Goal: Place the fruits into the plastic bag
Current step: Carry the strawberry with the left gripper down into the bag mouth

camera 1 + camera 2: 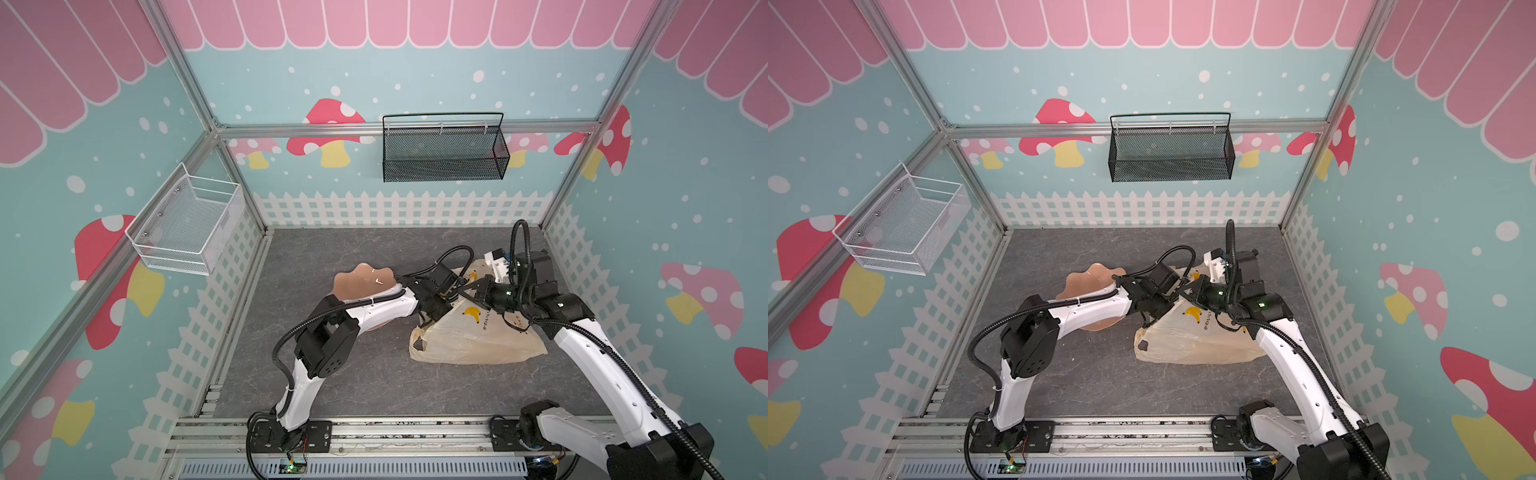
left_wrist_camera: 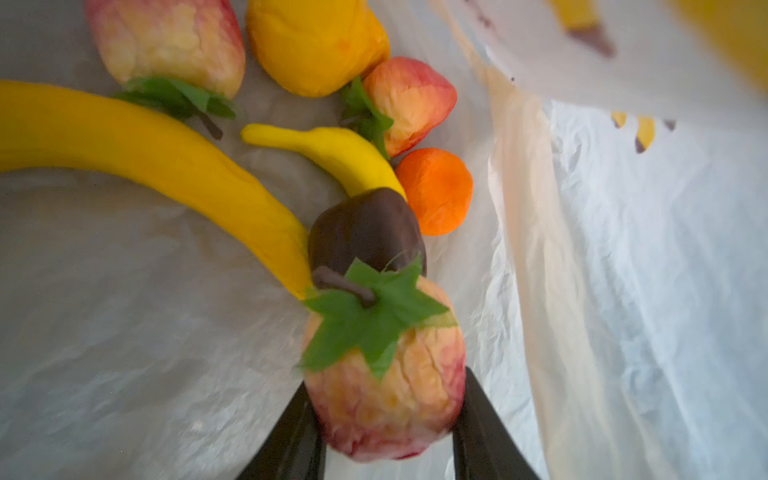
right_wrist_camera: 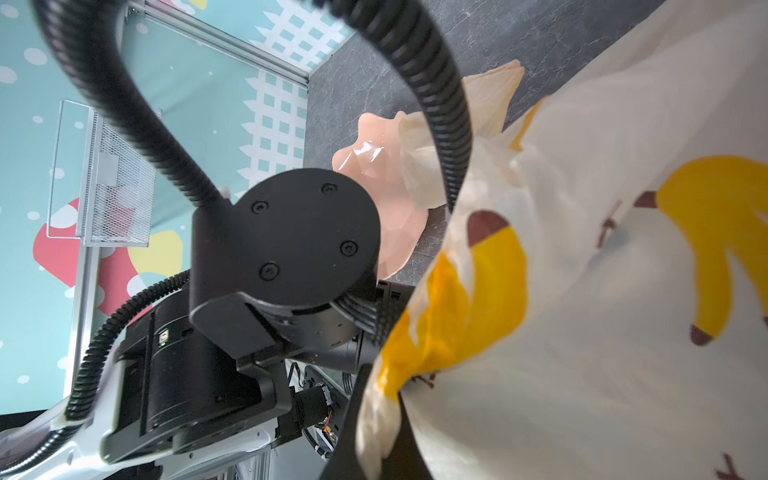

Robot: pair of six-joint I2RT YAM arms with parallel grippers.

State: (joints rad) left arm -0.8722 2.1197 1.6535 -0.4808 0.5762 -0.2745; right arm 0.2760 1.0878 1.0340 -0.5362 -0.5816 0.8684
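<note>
Legend: the plastic bag point(image 1: 469, 340) carries one line of dark lettering point(image 1: 1207, 322) beside a yellow banana print point(image 1: 1192, 312), seen in both top views but too small to read; the right wrist view shows only broken dark strokes point(image 3: 609, 226) on the film, also illegible.

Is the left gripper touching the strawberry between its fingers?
Touching. The left wrist view shows the left gripper with both fingers pressed against opposite sides of the strawberry, with no gap.
</note>
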